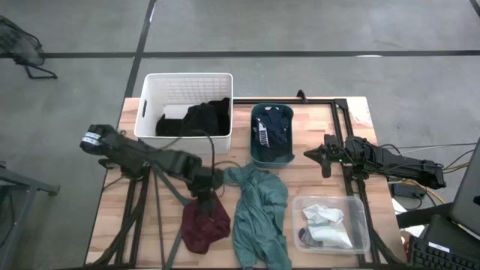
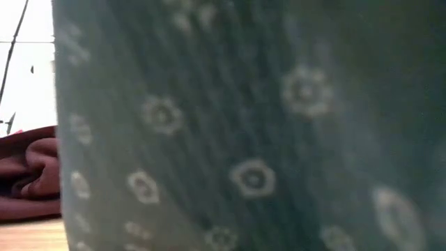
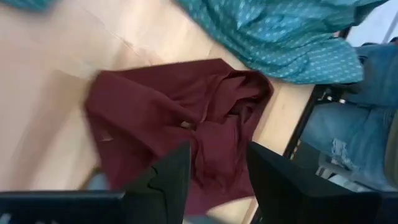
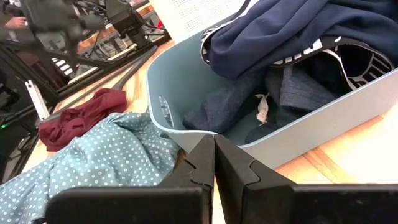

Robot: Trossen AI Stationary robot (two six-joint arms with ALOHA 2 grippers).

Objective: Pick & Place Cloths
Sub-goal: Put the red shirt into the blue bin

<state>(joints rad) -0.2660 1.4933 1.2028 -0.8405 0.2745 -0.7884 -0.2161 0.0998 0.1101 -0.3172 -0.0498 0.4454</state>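
The maroon cloth (image 1: 204, 223) lies crumpled on the table near its near edge, also seen in the left wrist view (image 3: 174, 118) and the low view (image 2: 28, 174). My left gripper (image 1: 205, 199) (image 3: 217, 177) is open just above it, fingers pointing down. The teal green dotted cloth (image 1: 259, 214) lies spread to its right and fills the low view (image 2: 244, 139). A black cloth (image 1: 199, 118) sits in the white bin (image 1: 187, 81). Navy cloth (image 4: 280, 37) fills the teal bin (image 1: 271, 133). My right gripper (image 1: 307, 155) (image 4: 214, 162) is shut, right of the teal bin, touching nothing.
A clear bin (image 1: 330, 223) at the near right holds small white and grey cloths (image 1: 324, 225). A black frame (image 1: 341, 120) runs along the table's right side under the right arm. A person's legs in jeans (image 3: 348, 124) show beyond the near table edge.
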